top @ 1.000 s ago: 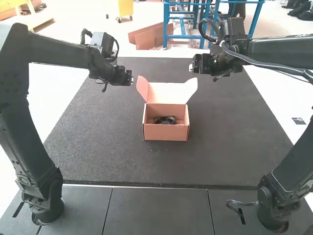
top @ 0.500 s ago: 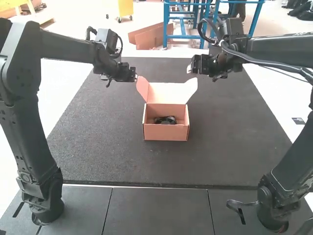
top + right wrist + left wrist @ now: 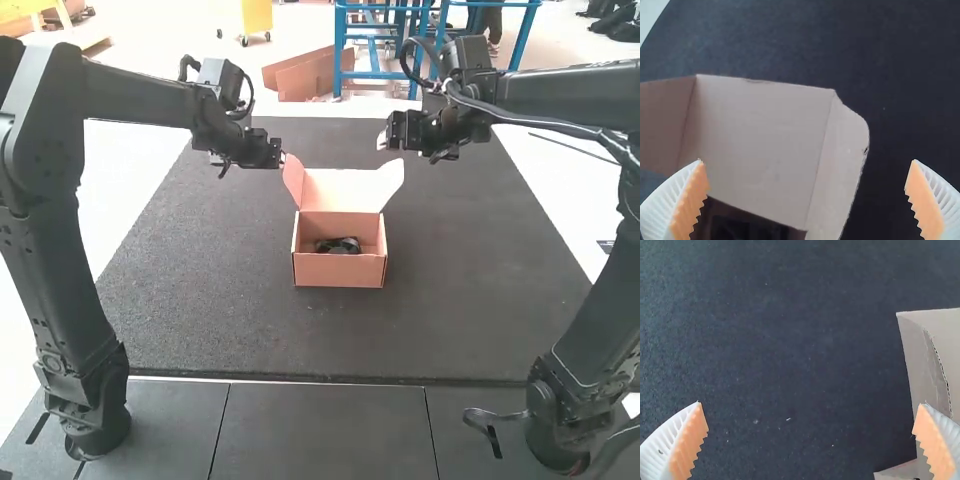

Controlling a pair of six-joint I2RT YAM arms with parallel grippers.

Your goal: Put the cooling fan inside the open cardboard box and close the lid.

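Observation:
A small open cardboard box (image 3: 339, 268) stands in the middle of the black mat. Its lid (image 3: 340, 188) is upright at the back, side flaps spread. The black cooling fan (image 3: 338, 245) lies inside the box. My left gripper (image 3: 273, 158) hovers open at the lid's left flap, which sits by one orange pad (image 3: 932, 440) in the left wrist view, where the flap (image 3: 932, 360) shows. My right gripper (image 3: 391, 136) hangs open just above the lid's right flap. From the right wrist, the lid (image 3: 765, 145) lies between the spread fingers (image 3: 687, 200), the dark fan (image 3: 740, 227) below.
The black mat (image 3: 200, 280) covers most of the table, with bare mat on all sides of the box. Dark table panels (image 3: 320, 430) run along the near edge. Both arms stand at the near corners.
My left gripper has moved right and slightly back, up to the lid's left flap. The right gripper has moved slightly left. The box and fan have not moved.

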